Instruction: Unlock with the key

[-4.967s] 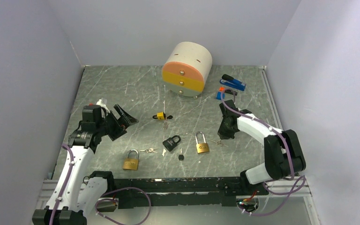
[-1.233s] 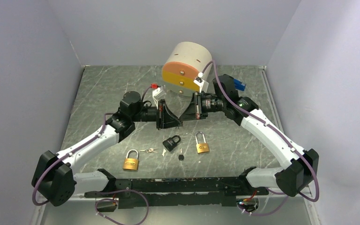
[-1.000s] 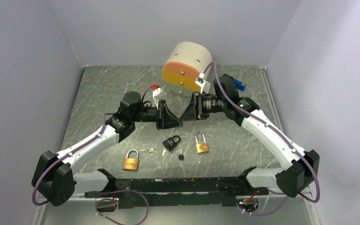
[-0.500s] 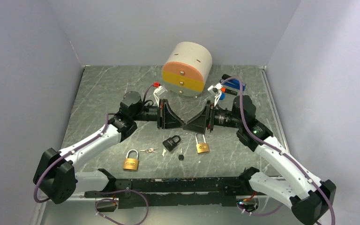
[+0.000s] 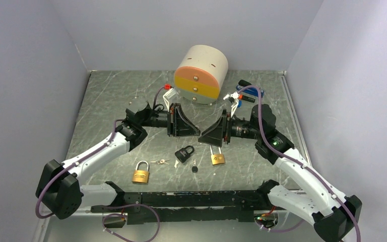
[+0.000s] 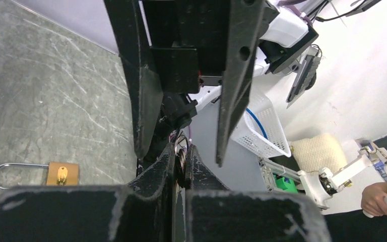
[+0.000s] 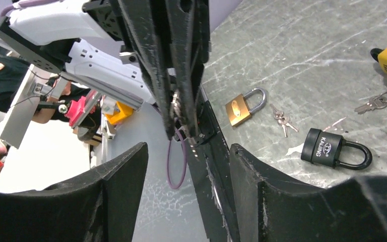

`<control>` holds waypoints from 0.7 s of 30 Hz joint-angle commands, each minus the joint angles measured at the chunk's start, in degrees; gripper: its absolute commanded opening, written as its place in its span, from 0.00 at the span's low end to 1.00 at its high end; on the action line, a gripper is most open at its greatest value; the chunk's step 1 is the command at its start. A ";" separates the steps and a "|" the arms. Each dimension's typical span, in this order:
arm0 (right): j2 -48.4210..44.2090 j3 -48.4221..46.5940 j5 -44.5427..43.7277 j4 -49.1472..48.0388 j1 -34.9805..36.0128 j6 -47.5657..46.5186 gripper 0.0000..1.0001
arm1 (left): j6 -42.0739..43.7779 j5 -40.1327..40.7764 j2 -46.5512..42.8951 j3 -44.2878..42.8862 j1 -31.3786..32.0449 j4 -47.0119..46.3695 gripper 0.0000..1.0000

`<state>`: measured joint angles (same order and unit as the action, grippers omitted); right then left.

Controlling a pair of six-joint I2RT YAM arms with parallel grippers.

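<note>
Key [image 6: 181, 160] sits pinched in my clenched left jaws, up above the counter [image 5: 111, 101]; my right jaws gape empty just opposite. Below them, on the counter, lies the black padlock [image 5: 184, 153].

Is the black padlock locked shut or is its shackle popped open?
Shut: on the black padlock, both shackle ends sit in the body, seen from the right wrist.

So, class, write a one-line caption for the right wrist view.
Open right gripper faces the shut left gripper above a grey marbled table with brass padlock, black padlock and loose keys.
</note>
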<state>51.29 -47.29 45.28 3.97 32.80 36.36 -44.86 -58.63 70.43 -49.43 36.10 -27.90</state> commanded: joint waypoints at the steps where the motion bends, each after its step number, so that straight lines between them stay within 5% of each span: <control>1: -0.10 -1.77 -0.55 0.05 0.07 -2.17 0.60 | -1.69 -2.80 0.49 -2.77 -0.03 -4.14 0.03; 14: 3.32 -4.16 2.35 -2.19 0.04 0.78 0.00 | -2.68 -2.21 0.34 -2.79 -0.04 -5.43 0.04; 18: 4.02 -7.21 -0.77 6.92 -0.01 -0.65 0.00 | 3.43 3.68 -2.48 -2.24 0.03 3.93 0.38; 21: 8.53 -13.07 -2.83 22.96 -0.01 -5.68 0.00 | 10.44 16.47 -6.95 -1.33 0.03 17.60 0.59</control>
<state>55.88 -52.88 46.41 11.20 32.86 35.75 -43.55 -55.64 69.71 -50.11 35.83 -23.81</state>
